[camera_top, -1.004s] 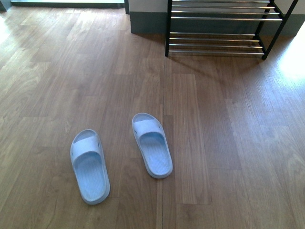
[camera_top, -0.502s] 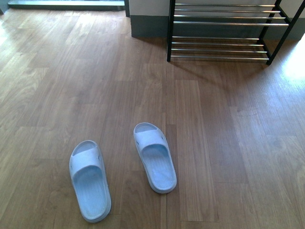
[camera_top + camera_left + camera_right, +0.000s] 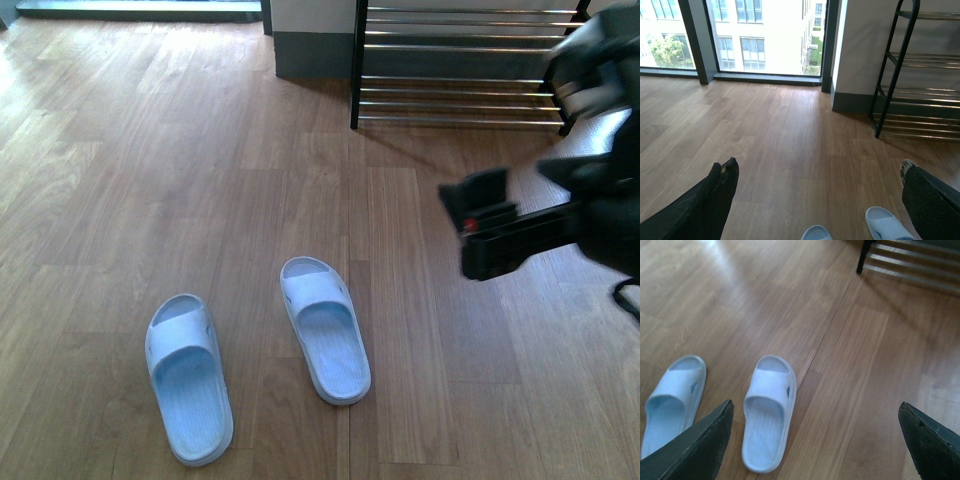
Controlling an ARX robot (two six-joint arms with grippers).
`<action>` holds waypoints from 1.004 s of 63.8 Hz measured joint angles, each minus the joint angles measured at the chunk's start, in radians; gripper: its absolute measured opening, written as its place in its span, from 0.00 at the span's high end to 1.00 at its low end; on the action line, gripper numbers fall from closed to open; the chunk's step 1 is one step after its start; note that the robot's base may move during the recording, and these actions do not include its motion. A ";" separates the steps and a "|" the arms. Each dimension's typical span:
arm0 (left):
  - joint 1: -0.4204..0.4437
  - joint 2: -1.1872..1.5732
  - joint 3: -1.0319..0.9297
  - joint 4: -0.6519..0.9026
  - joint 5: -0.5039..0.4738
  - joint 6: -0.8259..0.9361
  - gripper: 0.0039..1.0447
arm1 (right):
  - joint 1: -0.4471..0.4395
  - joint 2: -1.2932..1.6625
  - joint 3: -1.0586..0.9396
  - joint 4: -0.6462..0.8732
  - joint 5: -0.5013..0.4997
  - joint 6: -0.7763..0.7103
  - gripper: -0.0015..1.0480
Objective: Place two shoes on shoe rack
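Front view: left slipper (image 3: 188,378), right slipper (image 3: 325,328) side by side mid-floor; shoe rack (image 3: 460,80) at floor's far edge. Right gripper (image 3: 478,228) blurred, spread wide, empty. Left gripper (image 3: 817,164) also wide.

2 blue slippers (image 3: 767,412) on wood flr (image 3: 855,370)

No legible text, label, brand, number or sign appears in any view. The pale blue slippers (image 3: 325,330), lower centre, and the shoe rack (image 3: 460,48), upper right, show no readable markings. A small red spot on the blurred right gripper (image 3: 465,228) cannot be read.
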 joint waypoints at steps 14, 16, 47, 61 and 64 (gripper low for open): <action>0.000 0.000 0.000 0.000 0.000 0.000 0.09 | 0.056 0.416 0.292 -0.037 0.039 -0.019 0.09; 0.000 0.000 0.000 0.000 0.000 0.000 0.09 | 0.062 0.467 0.333 -0.047 0.047 -0.026 0.09; 0.000 0.000 0.000 0.000 0.000 0.000 0.09 | 0.068 0.991 0.874 -0.229 0.133 -0.079 0.09; 0.000 0.000 0.000 0.000 0.000 0.000 0.09 | 0.040 1.114 1.071 -0.313 0.171 -0.077 0.09; 0.000 0.000 0.000 0.000 0.000 0.000 0.09 | 0.035 1.131 1.101 -0.332 0.160 -0.068 0.09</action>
